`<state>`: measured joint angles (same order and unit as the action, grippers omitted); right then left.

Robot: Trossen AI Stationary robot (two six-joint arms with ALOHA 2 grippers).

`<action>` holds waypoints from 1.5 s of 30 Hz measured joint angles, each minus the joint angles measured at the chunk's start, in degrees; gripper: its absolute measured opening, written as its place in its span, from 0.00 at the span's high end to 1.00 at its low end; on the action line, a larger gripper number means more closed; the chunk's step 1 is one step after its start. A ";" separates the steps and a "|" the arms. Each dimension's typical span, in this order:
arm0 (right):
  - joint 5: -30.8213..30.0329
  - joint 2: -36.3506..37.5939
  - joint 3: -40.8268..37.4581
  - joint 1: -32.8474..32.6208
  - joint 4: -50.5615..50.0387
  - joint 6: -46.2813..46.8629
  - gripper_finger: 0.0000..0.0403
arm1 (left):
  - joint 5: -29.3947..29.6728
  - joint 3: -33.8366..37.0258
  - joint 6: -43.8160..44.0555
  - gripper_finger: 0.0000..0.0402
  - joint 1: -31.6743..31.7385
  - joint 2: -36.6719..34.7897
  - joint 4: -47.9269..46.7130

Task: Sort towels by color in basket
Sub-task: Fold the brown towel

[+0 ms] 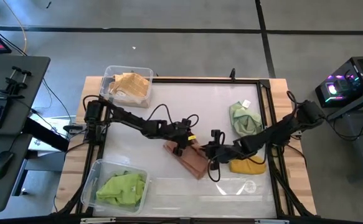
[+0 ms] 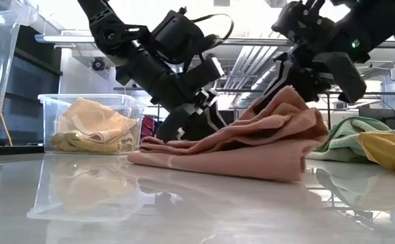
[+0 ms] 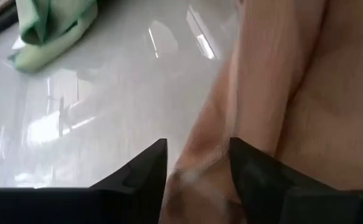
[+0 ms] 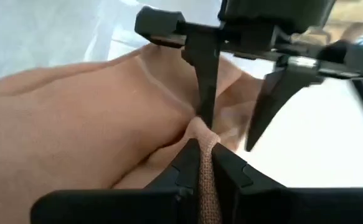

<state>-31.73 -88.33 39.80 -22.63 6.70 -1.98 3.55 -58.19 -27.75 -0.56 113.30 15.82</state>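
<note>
A dusty pink-brown towel (image 1: 192, 160) (image 2: 251, 146) lies mid-table, its right end pulled up into a peak. My right gripper (image 1: 213, 152) (image 4: 203, 158) is shut on that peak. My left gripper (image 1: 182, 144) (image 3: 198, 168) stands open at the towel's far left part, with a ridge of the cloth between its fingers. A sage green towel (image 1: 245, 118) and a mustard yellow towel (image 1: 248, 165) lie on the table at the right. A tan towel (image 1: 131, 87) fills the far-left basket (image 1: 109, 76). A lime towel (image 1: 122, 188) fills the near-left basket (image 1: 93, 171). My left gripper comes slanting down from the table's left, with one finger (image 3: 147, 171) on each side of a raised fold of the pink towel (image 3: 200, 155). The cloth fills the gap; whether the pads press it I cannot tell. The towel's left part rests on the table. My right gripper pinches a narrow bunched ridge of the pink towel (image 4: 201, 134) between its two fingers, slanting down from the table's right. That end is raised into a peak (image 2: 288, 102); the towel's other parts lie on the table.
The two grippers stand close together over the pink towel. The green and yellow towels lie just right of it, under the right arm. Both baskets stand along the table's left edge. Bare tabletop shows at the far middle and along the near edge.
</note>
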 joint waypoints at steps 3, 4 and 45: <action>-1.81 0.63 0.90 -0.80 -2.90 0.17 0.96 | 1.19 0.06 0.02 0.67 0.64 0.00 -1.96; -2.29 0.69 1.32 -0.92 -4.06 0.50 0.96 | 2.06 0.06 0.02 0.69 0.86 -0.02 -2.57; -13.02 1.43 2.56 -1.91 -8.77 7.09 0.97 | -23.19 0.13 0.52 0.56 5.34 -3.93 10.71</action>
<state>-44.75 -86.89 42.35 -24.53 -2.07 5.12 -19.64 -58.06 -27.23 4.78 109.37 26.53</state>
